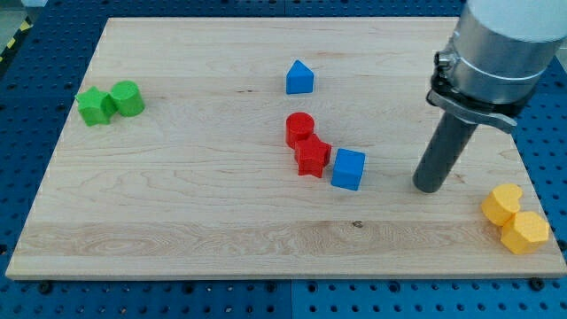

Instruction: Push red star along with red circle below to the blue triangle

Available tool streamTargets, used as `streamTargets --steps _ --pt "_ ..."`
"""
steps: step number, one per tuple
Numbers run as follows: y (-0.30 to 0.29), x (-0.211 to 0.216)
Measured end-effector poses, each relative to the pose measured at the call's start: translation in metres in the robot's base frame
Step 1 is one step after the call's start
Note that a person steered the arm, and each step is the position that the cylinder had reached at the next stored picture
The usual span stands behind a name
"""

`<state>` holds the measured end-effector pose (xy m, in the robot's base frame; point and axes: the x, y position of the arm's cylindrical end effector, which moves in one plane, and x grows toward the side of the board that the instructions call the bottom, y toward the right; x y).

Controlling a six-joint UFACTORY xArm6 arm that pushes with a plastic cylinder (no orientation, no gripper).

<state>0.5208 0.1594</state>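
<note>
- Wooden board (177,213), fills most of the view, sits on blue pegboard (27,106).
- Arm housing (505,44), grey cylinder at the top-right corner; dark rod (447,146) drops from it, tilted toward the view's left.
- My tip (429,186) is on the board near the right edge, abt mid-height. It's a plain rod w/ nothing to open or shut and touches no block. It's right of the blue cube, w/ a clear gap.
- Two yellow blocks, bottom-right corner, touching: one (502,204) on the board, other (524,233) at the board's edge. Shapes hard to tell.
- Green pair near the left edge, upper part, touching: green star (94,106) and green rounded block (128,97).
- Blue cube (348,168), centre-right, touching the red star's right side.
- Red star (312,158), abt board centre.
- Red circle (299,129), just above-left of the star, touching it.
- Blue triangle (299,78), toward the top edge, above the red circle, apart from it.
</note>
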Motion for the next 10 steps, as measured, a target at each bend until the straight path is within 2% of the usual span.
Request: streamTargets --steps 2,10 --pt "-0.0172 0.0001" --pt "-0.0215 -0.0012"
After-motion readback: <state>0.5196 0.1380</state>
